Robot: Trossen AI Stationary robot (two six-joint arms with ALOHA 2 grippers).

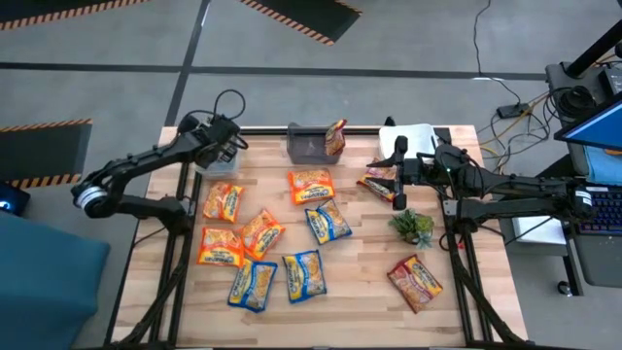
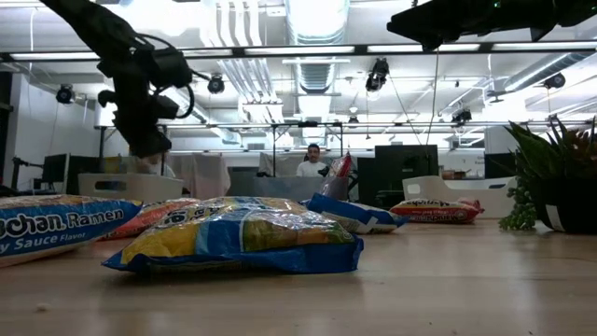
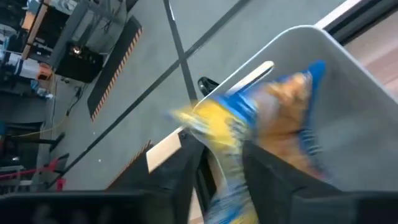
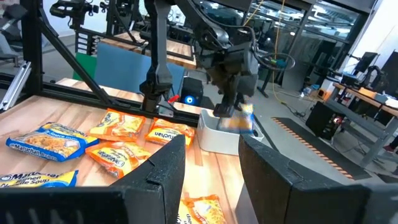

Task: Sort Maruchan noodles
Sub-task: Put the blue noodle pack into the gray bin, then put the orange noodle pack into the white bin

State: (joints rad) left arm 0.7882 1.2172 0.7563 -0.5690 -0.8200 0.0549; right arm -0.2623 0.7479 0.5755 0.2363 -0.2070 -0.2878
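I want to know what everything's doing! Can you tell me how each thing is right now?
Left end effector, letting go of the blue packet over the white bin.
Right end effector, open and empty.
Grey bin, holding one red packet, standing tilted.
Plant, upright.
Loose packets, lying flat on the table.

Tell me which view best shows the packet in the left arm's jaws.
Left wrist view: the blue-and-yellow packet fills it, over a white bin. Right wrist view shows it small and distant. High and low views hide it.
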